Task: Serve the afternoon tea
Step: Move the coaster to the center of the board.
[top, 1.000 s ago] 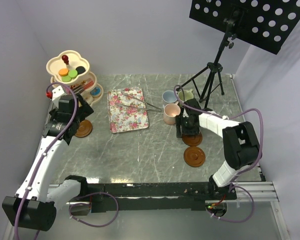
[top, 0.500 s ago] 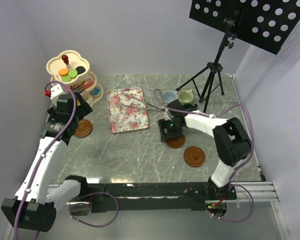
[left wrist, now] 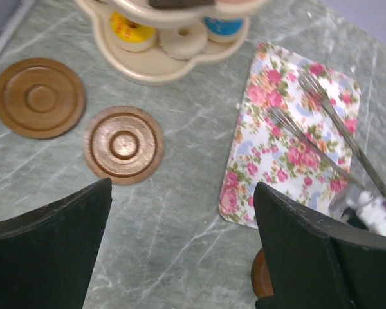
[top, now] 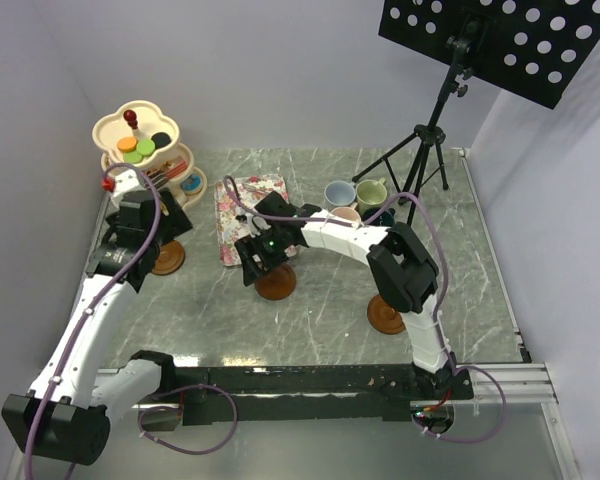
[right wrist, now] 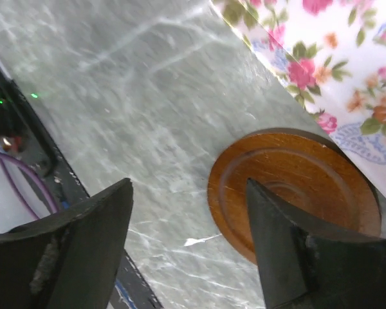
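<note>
Saucer (right wrist: 296, 174) lies flat, face up, just beside the floral tray (right wrist: 321, 58).

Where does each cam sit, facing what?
Top external: above, behind the robot, looking down on the table; left arm, right arm show.
Left wrist: on left arm, facing down at two saucers, stand, floral tray; left pincer at bottom.
Right wrist: on right arm, facing down at another saucer beside the tray; right pincer at bottom.
Shared: floral tray, all three.
</note>
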`<action>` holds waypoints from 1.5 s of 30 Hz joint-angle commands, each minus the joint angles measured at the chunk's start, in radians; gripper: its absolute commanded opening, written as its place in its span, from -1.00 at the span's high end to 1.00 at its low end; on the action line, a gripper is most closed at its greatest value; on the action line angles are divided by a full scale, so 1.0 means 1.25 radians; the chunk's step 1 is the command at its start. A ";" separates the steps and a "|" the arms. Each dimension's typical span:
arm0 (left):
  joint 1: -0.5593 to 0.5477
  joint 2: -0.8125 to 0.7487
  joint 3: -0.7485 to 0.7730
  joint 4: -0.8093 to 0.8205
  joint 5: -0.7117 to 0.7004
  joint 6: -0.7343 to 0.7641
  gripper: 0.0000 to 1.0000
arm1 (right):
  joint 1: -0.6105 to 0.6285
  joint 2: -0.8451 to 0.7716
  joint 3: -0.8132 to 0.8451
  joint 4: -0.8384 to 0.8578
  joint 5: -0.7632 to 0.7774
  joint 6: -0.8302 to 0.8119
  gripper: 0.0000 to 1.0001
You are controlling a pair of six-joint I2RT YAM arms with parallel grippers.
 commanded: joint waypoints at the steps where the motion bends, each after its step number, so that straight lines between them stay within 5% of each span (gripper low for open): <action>1: -0.082 -0.003 -0.057 0.052 0.053 0.018 -0.87 | -0.038 -0.118 -0.017 0.010 0.009 0.031 -0.60; 12: -0.429 0.227 -0.090 0.171 0.030 -0.081 -0.88 | -0.321 -0.547 -0.352 0.053 0.176 0.144 -0.64; 17: -0.530 0.395 -0.007 0.223 0.070 -0.045 -0.55 | -0.363 -0.653 -0.399 0.049 0.218 0.147 -0.64; 33: -0.581 0.656 0.115 0.233 0.146 -0.041 -0.28 | -0.400 -0.693 -0.392 0.029 0.161 0.121 -0.64; 45: -0.620 0.613 0.054 0.215 0.023 -0.053 -0.30 | -0.419 -0.663 -0.399 0.058 0.129 0.143 -0.63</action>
